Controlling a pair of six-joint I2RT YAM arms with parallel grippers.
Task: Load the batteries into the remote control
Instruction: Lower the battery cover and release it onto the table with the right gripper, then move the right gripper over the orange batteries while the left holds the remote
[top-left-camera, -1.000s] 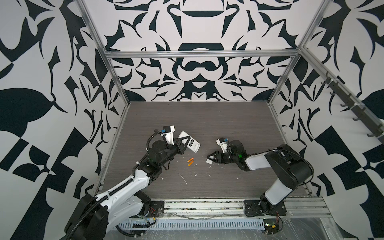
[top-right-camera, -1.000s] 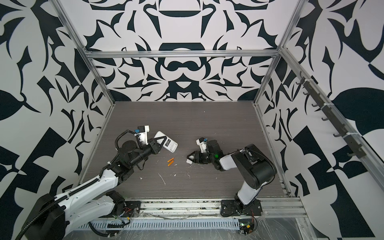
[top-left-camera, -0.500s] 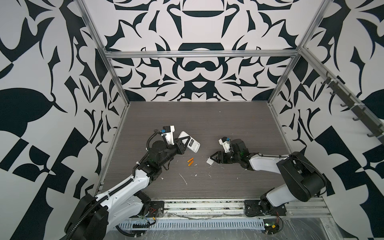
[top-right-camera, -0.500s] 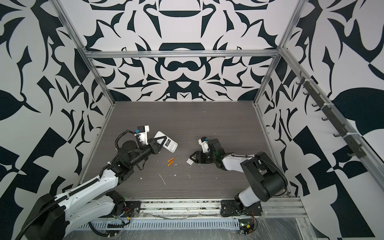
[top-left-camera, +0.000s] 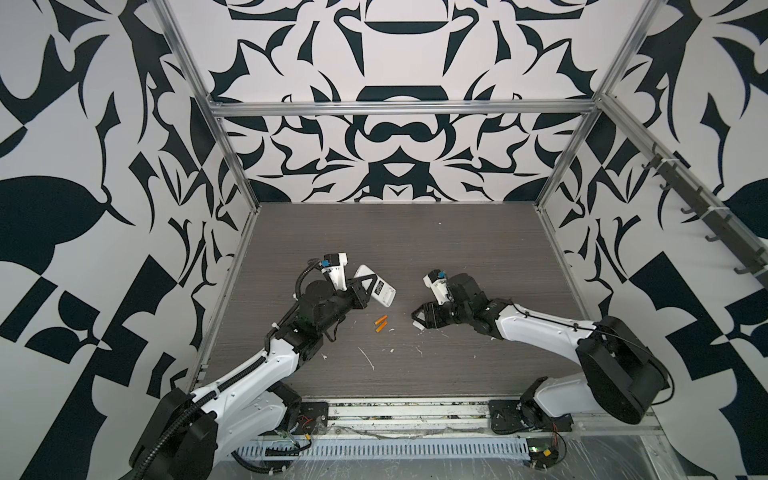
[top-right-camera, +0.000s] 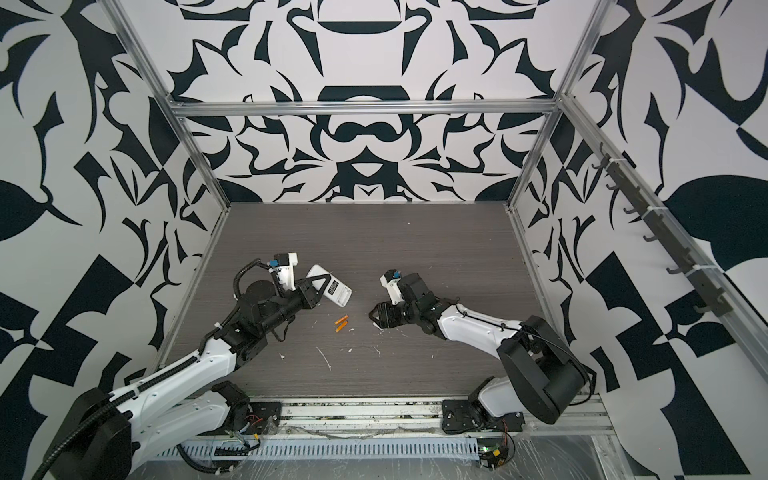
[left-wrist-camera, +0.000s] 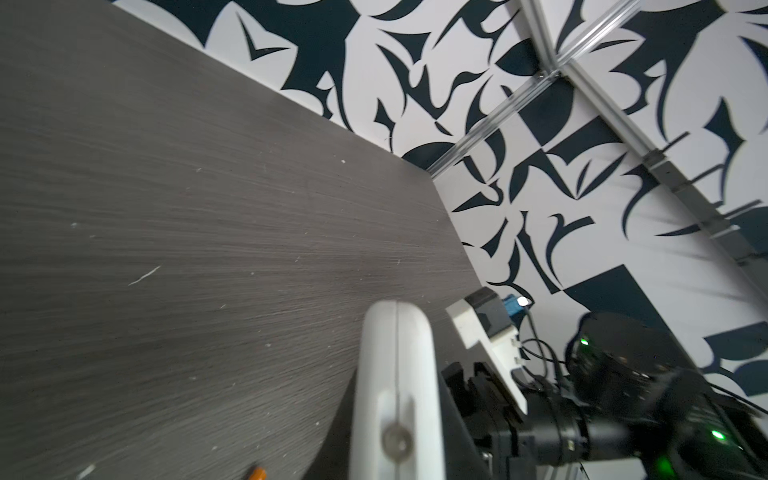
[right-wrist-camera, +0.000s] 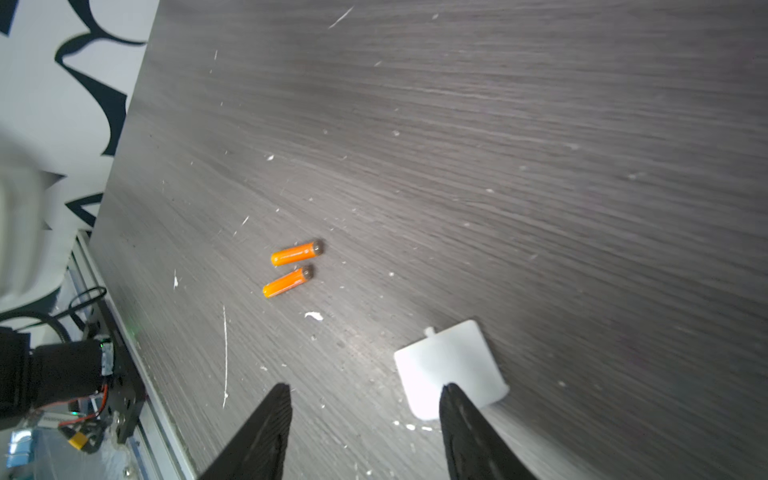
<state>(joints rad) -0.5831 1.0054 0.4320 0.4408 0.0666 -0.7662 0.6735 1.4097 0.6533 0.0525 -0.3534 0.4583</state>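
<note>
My left gripper (top-left-camera: 367, 287) is shut on the remote control (top-left-camera: 377, 288), holding it tilted above the table with its white back and dark label up. In the left wrist view the remote control (left-wrist-camera: 397, 386) shows edge-on. The batteries, two orange cylinders (top-left-camera: 381, 320) (top-left-camera: 380, 328), lie side by side on the table between the arms; they also show in the right wrist view (right-wrist-camera: 296, 253) (right-wrist-camera: 288, 281). My right gripper (right-wrist-camera: 365, 388) is open and low over the table, to the right of the batteries (top-right-camera: 341, 324), with nothing between its fingers.
A small white battery cover (right-wrist-camera: 451, 368) lies flat on the table beside one right finger, partly under it. White flecks and scratches (top-left-camera: 368, 358) dot the dark wood-grain tabletop (top-left-camera: 457, 249). Patterned walls and metal frame rails enclose the table.
The right arm's elbow has swung outward to the right and dropped, and its jaws have widened a little over the white cover. Left gripper and remote have moved slightly to the left.
</note>
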